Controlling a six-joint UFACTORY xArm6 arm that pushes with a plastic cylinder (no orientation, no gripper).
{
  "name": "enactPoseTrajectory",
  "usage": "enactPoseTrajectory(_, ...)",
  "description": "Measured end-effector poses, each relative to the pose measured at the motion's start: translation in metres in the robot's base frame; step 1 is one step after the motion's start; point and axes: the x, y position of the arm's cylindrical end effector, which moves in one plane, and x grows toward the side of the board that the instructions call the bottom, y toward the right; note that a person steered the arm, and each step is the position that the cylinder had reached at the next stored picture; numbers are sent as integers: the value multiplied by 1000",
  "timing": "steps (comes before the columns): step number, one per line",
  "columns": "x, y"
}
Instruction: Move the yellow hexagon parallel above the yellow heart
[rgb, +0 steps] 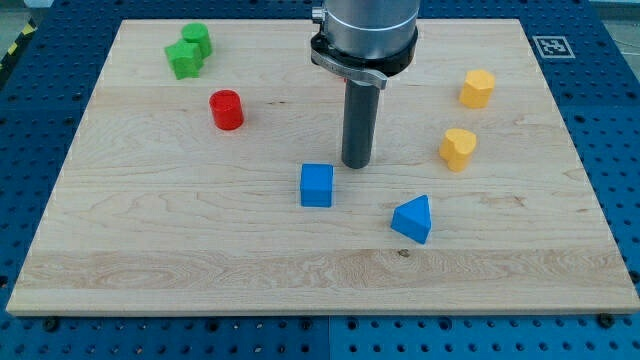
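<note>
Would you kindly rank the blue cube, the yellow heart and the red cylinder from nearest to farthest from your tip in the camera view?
From my tip:
1. Blue cube, just toward the view's lower left.
2. Yellow heart, toward the view's right.
3. Red cylinder, toward the view's upper left.

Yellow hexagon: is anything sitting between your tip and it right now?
No. My tip is mid-board, the yellow hexagon up toward the view's right, with bare wood between. The yellow heart lies just below that line; the blue cube is on the other side of my tip.
</note>
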Motion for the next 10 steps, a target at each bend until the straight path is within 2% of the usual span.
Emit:
enactPoseTrajectory(4, 21, 13)
enactPoseTrajectory(7, 26, 40)
enactPoseTrajectory(10, 29, 44)
